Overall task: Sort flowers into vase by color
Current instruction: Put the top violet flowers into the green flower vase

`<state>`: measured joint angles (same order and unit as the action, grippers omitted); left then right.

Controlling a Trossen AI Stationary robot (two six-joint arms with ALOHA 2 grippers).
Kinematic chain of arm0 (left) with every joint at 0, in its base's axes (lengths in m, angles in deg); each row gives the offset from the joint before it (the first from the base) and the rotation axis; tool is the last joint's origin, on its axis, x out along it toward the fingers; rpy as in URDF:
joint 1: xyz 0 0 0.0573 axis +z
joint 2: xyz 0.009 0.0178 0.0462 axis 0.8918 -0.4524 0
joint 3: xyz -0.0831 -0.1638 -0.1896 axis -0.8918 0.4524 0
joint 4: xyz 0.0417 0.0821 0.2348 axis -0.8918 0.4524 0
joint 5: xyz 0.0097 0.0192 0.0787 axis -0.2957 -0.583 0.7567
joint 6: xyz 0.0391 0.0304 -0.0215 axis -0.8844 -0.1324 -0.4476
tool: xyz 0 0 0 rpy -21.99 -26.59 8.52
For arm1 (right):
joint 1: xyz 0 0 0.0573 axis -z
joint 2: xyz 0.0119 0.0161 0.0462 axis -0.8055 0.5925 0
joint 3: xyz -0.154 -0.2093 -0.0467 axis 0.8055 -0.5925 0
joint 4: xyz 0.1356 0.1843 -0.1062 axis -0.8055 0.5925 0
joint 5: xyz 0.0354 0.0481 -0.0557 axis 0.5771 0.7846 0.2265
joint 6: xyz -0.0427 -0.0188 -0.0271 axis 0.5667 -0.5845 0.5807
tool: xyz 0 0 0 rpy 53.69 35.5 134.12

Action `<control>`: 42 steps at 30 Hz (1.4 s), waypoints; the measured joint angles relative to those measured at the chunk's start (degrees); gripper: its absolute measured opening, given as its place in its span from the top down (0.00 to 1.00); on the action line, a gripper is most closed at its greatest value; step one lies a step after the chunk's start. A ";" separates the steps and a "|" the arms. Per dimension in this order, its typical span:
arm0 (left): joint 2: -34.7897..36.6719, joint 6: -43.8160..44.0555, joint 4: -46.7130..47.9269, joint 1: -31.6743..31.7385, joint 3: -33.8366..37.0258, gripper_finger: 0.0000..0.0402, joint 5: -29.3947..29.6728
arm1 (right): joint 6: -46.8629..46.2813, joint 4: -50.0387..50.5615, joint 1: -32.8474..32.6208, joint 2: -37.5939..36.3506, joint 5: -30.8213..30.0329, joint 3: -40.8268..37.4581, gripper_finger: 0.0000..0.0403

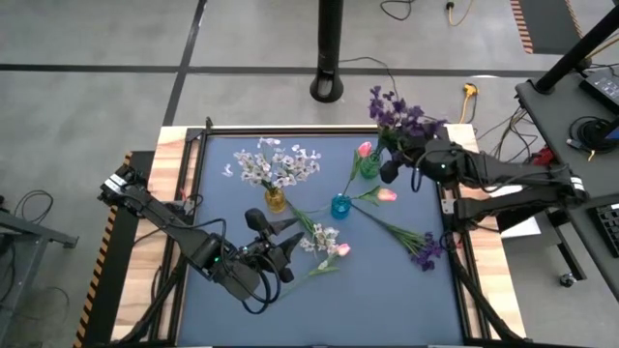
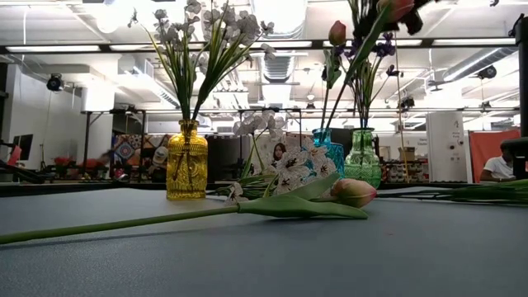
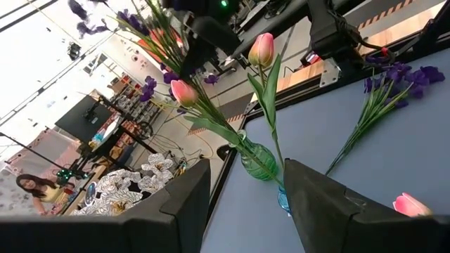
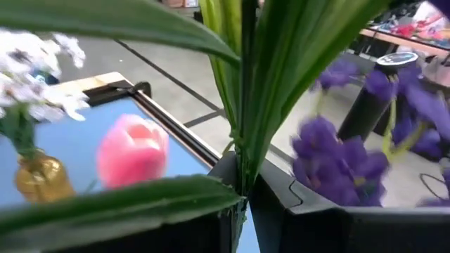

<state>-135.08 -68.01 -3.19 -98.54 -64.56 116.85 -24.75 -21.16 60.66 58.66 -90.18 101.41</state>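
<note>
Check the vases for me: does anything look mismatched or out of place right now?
No: the blue vase holds pink tulips, while the right gripper, shut on a purple spray, holds that at the green vase. Colours don't mix there.

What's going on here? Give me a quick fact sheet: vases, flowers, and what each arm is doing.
yellow vase: holds white sprays
green vase: purple flowers being placed in it
blue vase: stands between the other two vases
loose on mat: purple spray, tulip
right gripper: shut on purple flowers, beside the green vase
left gripper: open, empty, near a loose white spray
</note>
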 joint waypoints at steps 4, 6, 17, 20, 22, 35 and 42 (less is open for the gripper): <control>0.00 0.02 0.02 0.00 0.00 0.59 0.00 | 2.12 -3.74 0.49 -3.23 0.83 -5.30 0.94; -0.02 0.02 0.00 0.00 0.00 0.59 0.00 | 2.58 -5.66 0.42 -4.33 0.85 -7.49 0.94; -0.02 0.04 -0.02 0.05 0.00 0.59 -0.02 | 4.46 -8.99 0.62 -3.96 0.70 -10.38 0.94; -0.02 0.04 -0.02 0.00 0.00 0.59 -0.02 | 4.26 -9.03 0.62 -2.82 0.63 -10.36 0.94; -0.02 0.04 -0.02 0.00 0.00 0.59 -0.02 | 4.32 -9.16 0.62 -2.14 0.47 -10.36 0.94; -0.02 0.44 0.02 0.00 0.00 0.59 -0.04 | 2.36 -8.39 0.60 -1.54 -0.76 -10.36 0.82; -0.02 0.63 0.15 0.00 0.00 0.59 -0.04 | 1.51 -8.06 0.53 -1.90 -0.77 -10.36 0.66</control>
<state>-135.10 -67.38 -3.04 -98.54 -64.56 116.80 -23.25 -29.22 61.19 56.76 -90.95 91.05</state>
